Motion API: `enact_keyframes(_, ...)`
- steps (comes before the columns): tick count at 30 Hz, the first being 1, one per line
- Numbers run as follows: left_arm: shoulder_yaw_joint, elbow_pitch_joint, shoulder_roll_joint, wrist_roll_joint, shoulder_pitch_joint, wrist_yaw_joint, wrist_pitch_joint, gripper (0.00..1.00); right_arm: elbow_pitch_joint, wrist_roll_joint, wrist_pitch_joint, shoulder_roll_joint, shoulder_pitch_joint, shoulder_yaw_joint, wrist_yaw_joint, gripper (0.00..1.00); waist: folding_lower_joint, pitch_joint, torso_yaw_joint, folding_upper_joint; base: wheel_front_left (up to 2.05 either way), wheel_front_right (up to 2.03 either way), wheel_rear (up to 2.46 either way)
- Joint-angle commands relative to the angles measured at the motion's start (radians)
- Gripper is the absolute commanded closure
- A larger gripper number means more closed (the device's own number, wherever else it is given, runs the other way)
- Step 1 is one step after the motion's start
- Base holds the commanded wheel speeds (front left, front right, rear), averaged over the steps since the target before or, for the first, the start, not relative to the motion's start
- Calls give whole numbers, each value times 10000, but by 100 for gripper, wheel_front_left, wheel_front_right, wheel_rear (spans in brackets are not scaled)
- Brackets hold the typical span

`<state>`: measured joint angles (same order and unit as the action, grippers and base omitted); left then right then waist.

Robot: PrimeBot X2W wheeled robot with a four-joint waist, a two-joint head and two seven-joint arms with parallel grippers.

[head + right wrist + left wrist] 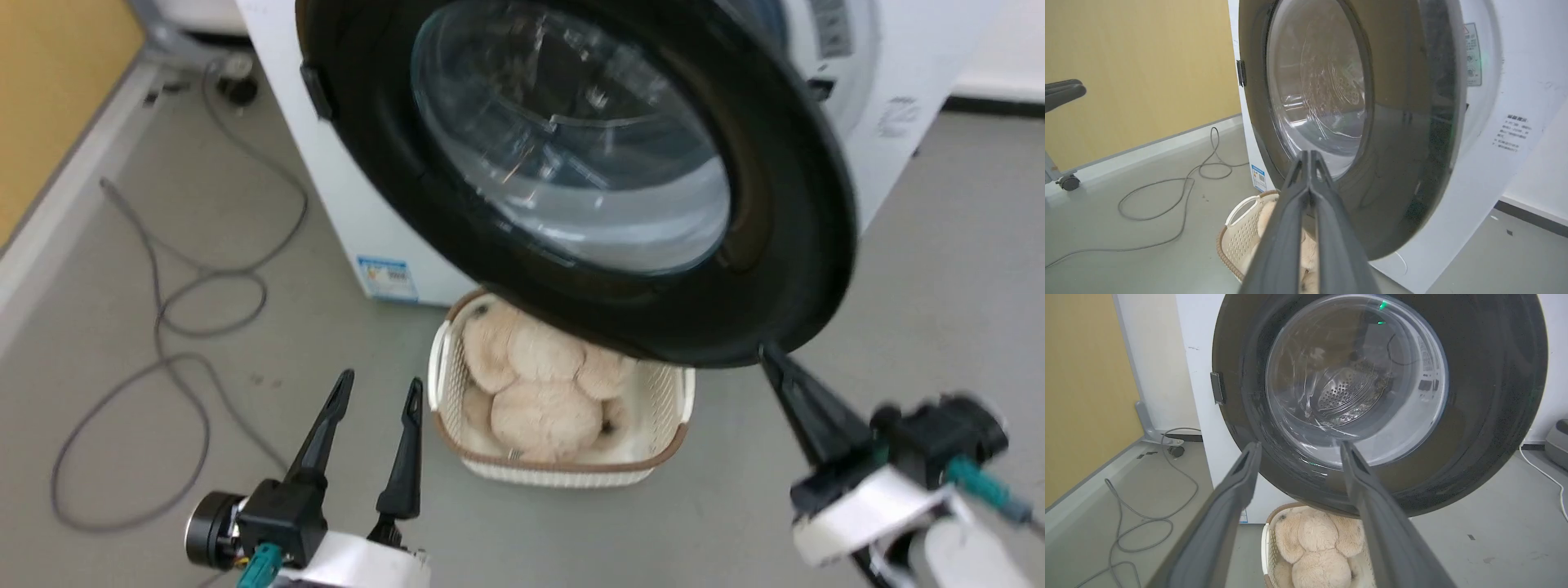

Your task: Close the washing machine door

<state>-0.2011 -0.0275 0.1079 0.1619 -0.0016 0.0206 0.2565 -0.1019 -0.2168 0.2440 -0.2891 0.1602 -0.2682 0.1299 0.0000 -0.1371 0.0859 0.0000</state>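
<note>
The washing machine door (571, 163), black-rimmed with a bulging clear glass window, stands ajar in front of the white washing machine (367, 237). My right gripper (767, 353) is shut with nothing in it, and its tip meets the door's lower right rim. In the right wrist view the right gripper (1308, 153) points at the door (1323, 90) just below the glass, with the machine's front (1515, 81) behind. My left gripper (381, 378) is open at the lower left, short of the door. In the left wrist view the left gripper (1300, 444) faces the door (1355, 375), and the steel drum shows through the glass.
A white woven basket (441, 359) holding a beige plush toy (531, 384) sits on the floor under the door. A grey cable (163, 310) loops across the floor at the left, along a yellow wall panel (49, 82). A castor of the panel stands far left.
</note>
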Motion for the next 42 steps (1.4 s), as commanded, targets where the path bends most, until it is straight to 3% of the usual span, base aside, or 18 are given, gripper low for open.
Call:
enact_keyframes(1, 61, 7, -53, -69, -196, -69, 53, 0, -110, -186, -53, -219, 424, -122, 8, 100, 0, -462, 265, 0, 0, 0, 0)
enact_keyframes(7, 165, -34, -296, -255, -676, -262, 53, 0, -880, -1117, -357, -1261, 2236, -574, 8, 100, 0, -1268, 614, 0, 0, 0, 0)
enact_keyframes(13, 106, -228, -504, -182, -1192, -165, 53, 0, -1704, -2444, -696, -2044, 3712, -190, 8, 100, 0, -2050, 996, 0, 0, 0, 0)
enact_keyframes(21, 29, -500, -566, -115, -1620, 74, 53, 0, -2859, -3195, -1168, -2879, 5803, -217, 8, 100, 0, -2874, 1193, 0, 0, 0, 0)
enact_keyframes(32, -1, -432, -574, -77, -1955, 257, 53, 0, -5240, -3695, -1557, -2762, 8061, 117, 8, 100, 0, -3227, 1252, 0, 0, 0, 0)
enact_keyframes(42, -28, -103, -575, -81, -1816, 353, 53, 0, -5874, -3763, -621, -2515, 7820, -377, 8, 100, 0, -2480, 990, 0, 0, 0, 0)
